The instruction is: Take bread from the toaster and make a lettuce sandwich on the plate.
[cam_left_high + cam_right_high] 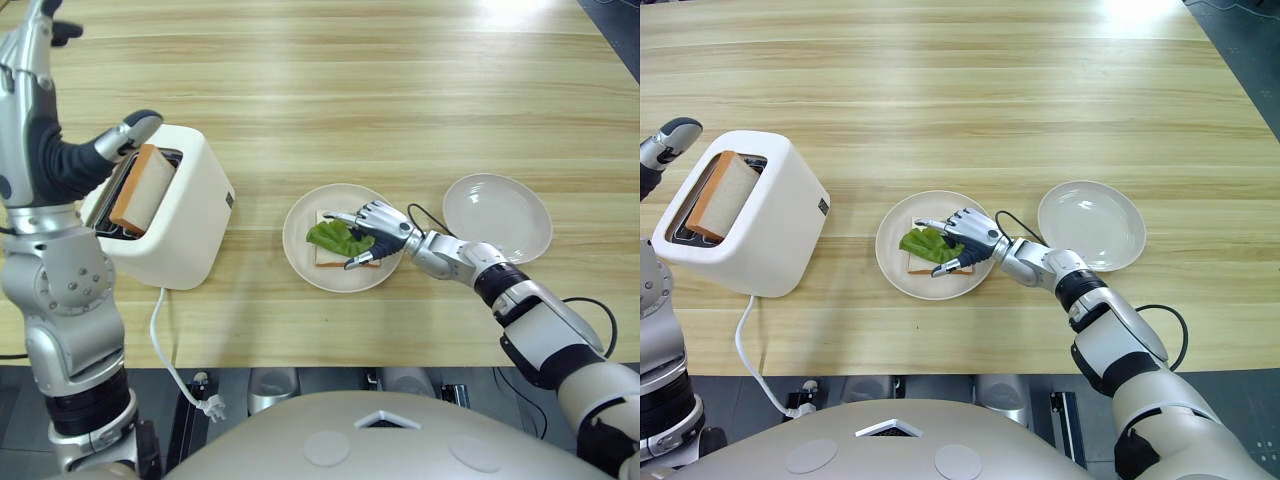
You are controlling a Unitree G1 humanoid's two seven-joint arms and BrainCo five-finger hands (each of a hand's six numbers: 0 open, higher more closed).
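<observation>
The small dark label (229, 200) on the white toaster (190, 225), mid-left, is too small to read. A bread slice (140, 188) stands in its slot, with the left hand (118, 140) raised open to the left, away from it. At centre the right hand (380, 232) lies open, spread over lettuce (335, 237) on a bottom slice (328, 259) on the plate (300, 215). A second plate (497, 217) sits just to the right. Wooden table (400, 90) stretches across the upper frame.

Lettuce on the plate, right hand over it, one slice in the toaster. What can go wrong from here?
1. The right hand is right over the lettuce; pulling away could drag the leaf off the bread on the plate.
2. The toaster slice leans in its slot; the left hand, still away to the left of it, could grip poorly and drop it or shift the toaster.
</observation>
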